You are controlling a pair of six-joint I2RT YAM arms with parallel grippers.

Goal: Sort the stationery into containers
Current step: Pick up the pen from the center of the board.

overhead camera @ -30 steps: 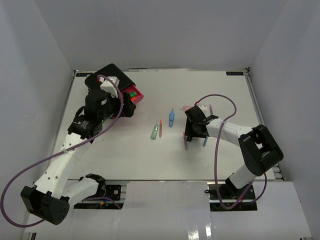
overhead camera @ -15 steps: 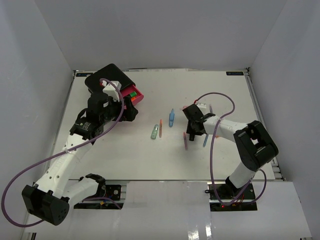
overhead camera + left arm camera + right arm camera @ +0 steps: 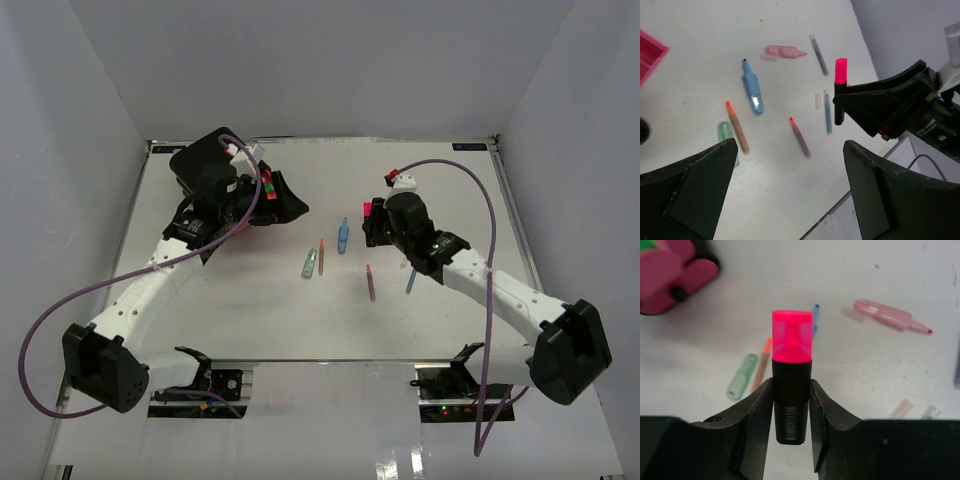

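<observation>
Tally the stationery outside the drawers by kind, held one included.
Thin pens: 4 (orange-tipped, red-tipped, blue, dark purple)
Thick markers: 2 (blue, clear pink)
Green pastel piece: 1
Small pale pieces: 2
Pink-capped highlighter, in the right gripper: 1
Total: 10

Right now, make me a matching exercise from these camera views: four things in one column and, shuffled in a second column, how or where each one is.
Column one
1. pink-capped highlighter
2. left gripper
3. pale green piece
4. clear pink piece

Column two
A. lying flat beside the orange-tipped pen
B. open, holding nothing
C. lying flat, with a pointed tip at one end
D. clamped between the fingers of the right gripper

Pairs: 1-D, 2-B, 3-A, 4-C
</observation>
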